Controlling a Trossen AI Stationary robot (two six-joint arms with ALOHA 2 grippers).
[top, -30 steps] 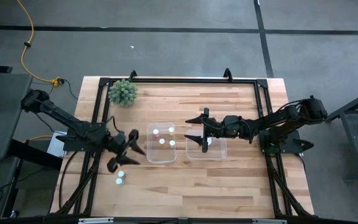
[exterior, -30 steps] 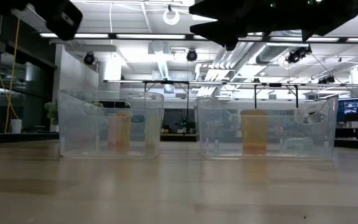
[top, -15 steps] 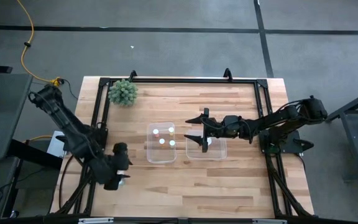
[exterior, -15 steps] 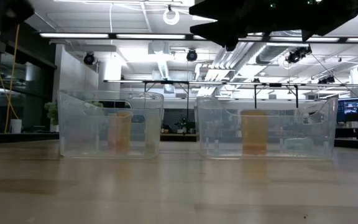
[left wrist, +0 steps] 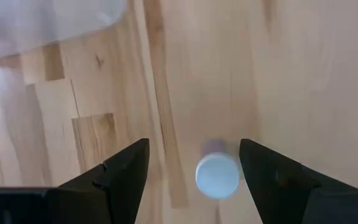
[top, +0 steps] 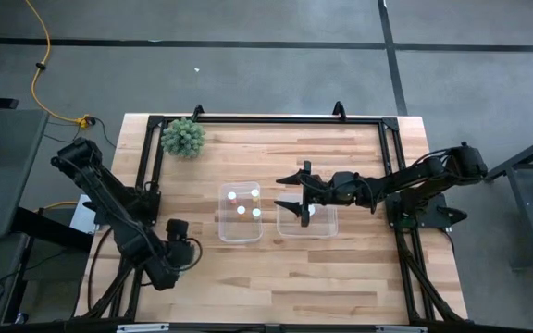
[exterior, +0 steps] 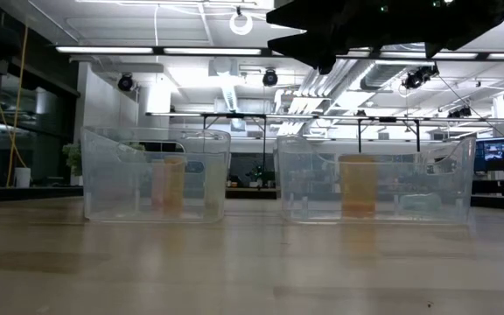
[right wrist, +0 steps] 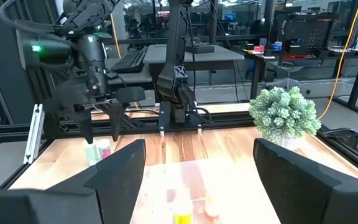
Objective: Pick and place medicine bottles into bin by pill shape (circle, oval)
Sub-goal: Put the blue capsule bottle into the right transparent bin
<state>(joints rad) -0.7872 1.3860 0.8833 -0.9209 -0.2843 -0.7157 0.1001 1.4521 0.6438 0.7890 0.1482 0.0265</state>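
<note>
Left gripper (left wrist: pixel 192 177) spread wide straight above an upright bottle (left wrist: pixel 217 174) at lower left of the table, cap up between the fingers; right gripper (top: pixel 290 193) splayed, empty, over the right bin (top: pixel 327 228).

A robotics lab: ceiling strip lights (exterior: pixel 160 50); desks with monitors (right wrist: pixel 303 28); another robot arm (right wrist: pixel 82 59).

The table (top: pixel 340 268) is showing light brown wood with darker stripes, and the two tubs (exterior: pixel 156 175) on it are looking clear like glass. The bottles inside are glowing orange (exterior: pixel 357 185), red and pale green, and the bottle (left wrist: pixel 217 175) at the lower middle is wearing a white cap. The spiky plant (top: pixel 183 138) at the upper left is looking green, and the arms are looking black.
</note>
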